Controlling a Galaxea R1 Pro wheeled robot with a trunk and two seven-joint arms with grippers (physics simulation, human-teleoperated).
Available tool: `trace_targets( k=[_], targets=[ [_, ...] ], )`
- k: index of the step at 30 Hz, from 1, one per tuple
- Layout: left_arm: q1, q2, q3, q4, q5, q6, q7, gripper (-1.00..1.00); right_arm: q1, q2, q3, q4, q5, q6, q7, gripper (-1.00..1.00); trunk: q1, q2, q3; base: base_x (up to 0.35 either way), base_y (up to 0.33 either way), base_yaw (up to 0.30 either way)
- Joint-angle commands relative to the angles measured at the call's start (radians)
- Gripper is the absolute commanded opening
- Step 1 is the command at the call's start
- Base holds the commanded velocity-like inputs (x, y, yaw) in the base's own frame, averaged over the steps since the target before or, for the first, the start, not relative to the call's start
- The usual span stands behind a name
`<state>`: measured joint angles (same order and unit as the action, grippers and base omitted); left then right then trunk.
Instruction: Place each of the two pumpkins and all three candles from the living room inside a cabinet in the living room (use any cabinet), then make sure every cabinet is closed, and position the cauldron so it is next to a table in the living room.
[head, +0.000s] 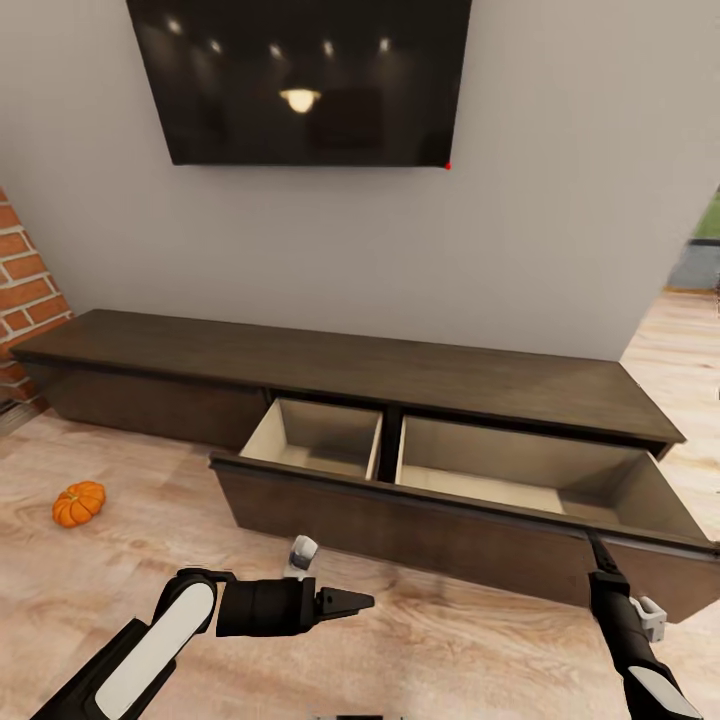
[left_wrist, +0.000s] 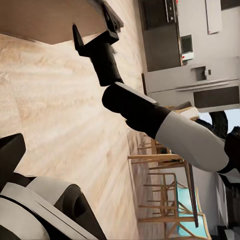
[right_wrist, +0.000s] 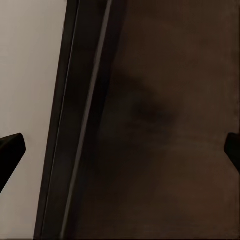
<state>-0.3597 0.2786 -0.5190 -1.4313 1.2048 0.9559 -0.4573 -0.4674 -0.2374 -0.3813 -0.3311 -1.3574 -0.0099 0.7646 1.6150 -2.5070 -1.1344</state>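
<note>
Below the wall-mounted screen (head: 300, 80), the cabinet (head: 350, 365) drawer (head: 450, 520) stood open with two bare compartments, a pumpkin (head: 78, 503) on the floor beside its left end; right gripper (head: 597, 548), jaws spread, reached the drawer's front edge, and left gripper (head: 350, 602) pointed sideways, jaws spread open.

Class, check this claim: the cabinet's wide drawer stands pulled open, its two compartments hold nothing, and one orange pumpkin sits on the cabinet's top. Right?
Not quite. The head view shows the pumpkin lying on the wooden floor beside the cabinet, not on its top. The drawer is open, both compartments bare.
</note>
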Motion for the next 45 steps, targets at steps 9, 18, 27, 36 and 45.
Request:
trace_targets(
  k=[9,18,27,36,45],
  targets=[
    [-0.001,-0.002,-0.001,0.0,-0.002,0.001,-0.005,1.0,-0.001,0.003,0.004,0.004,-0.008,-0.024,-0.003,1.0,-0.001,0.0,-0.001,-0.332,0.0,0.0],
    [-0.001,0.001,0.0,0.0,-0.001,0.003,-0.006,1.0,-0.001,0.003,0.008,-0.001,-0.006,-0.062,-0.24,1.0,-0.001,0.0,-0.001,-0.235,0.0,0.0],
    [-0.001,-0.001,0.0,0.001,-0.002,0.003,-0.005,1.0,-0.001,0.003,0.007,-0.001,-0.008,-0.064,-0.28,1.0,-0.001,0.0,-0.001,-0.018,0.0,0.0],
    [-0.001,0.005,0.015,0.0,0.0,0.003,-0.006,1.0,0.033,-0.01,0.007,0.003,-0.007,-0.029,-0.305,1.0,-0.001,0.0,-0.001,0.034,-0.003,0.0],
    [-0.002,0.01,0.044,-0.003,-0.001,0.026,0.002,1.0,0.144,-0.017,0.008,0.002,0.0,0.0,-0.302,1.0,-0.002,0.0,0.007,0.01,-0.001,0.0]
  ],
)
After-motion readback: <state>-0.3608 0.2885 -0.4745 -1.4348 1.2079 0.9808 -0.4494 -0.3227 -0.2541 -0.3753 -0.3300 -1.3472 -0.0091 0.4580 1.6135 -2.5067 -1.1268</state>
